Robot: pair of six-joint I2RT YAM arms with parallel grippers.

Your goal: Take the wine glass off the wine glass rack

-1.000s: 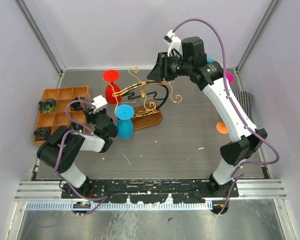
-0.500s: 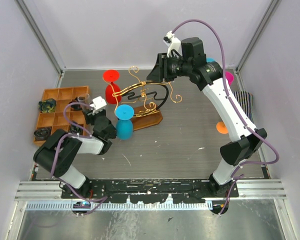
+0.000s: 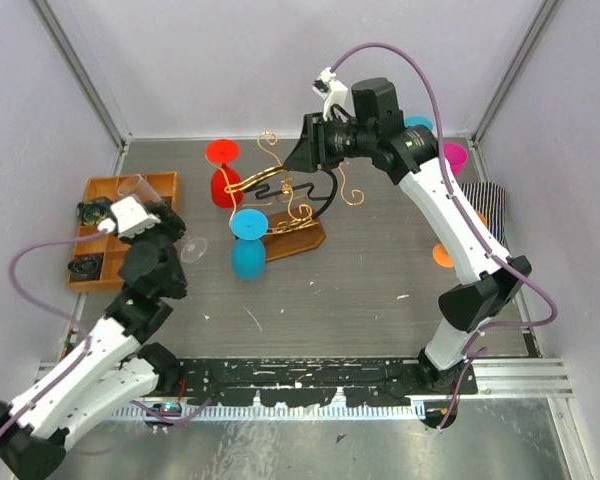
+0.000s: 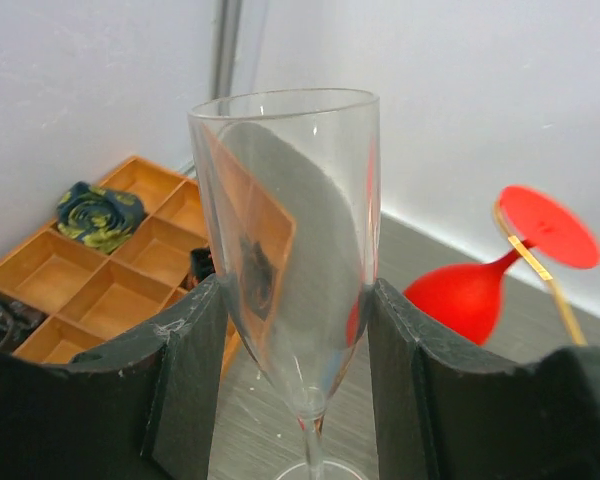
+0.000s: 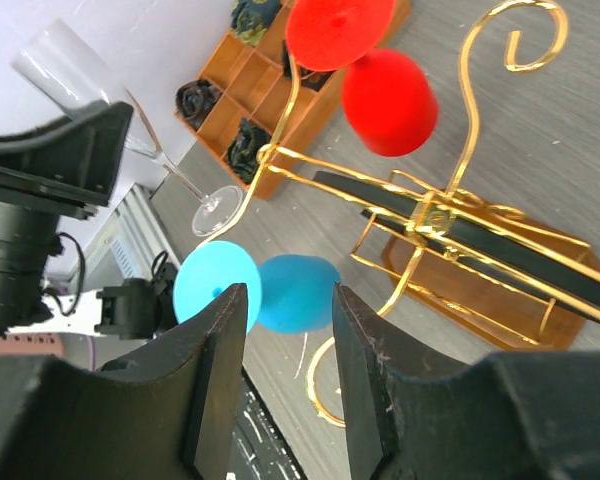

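My left gripper (image 3: 148, 205) (image 4: 295, 300) is shut on the bowl of a clear wine glass (image 3: 140, 188) (image 4: 290, 230). It holds the glass in the air left of the wine glass rack (image 3: 300, 215) (image 5: 450, 215), over the edge of the tray, with the foot (image 3: 192, 250) pointing toward the rack. A red glass (image 3: 225, 183) (image 5: 388, 100) and a blue glass (image 3: 248, 255) (image 5: 295, 290) hang upside down on the rack's gold wires. My right gripper (image 3: 302, 150) (image 5: 288, 300) hovers open above the rack's back, with nothing between its fingers.
An orange-brown compartment tray (image 3: 115, 190) (image 4: 110, 290) with dark rolled items lies at the left. At the right are an orange disc (image 3: 444, 255), a magenta cup (image 3: 456, 155) and a striped cloth (image 3: 490, 205). Walls close the back and both sides.
My left arm has swung left and up, carrying the clear glass away from the rack toward the tray. The right gripper has shifted slightly left above the rack.
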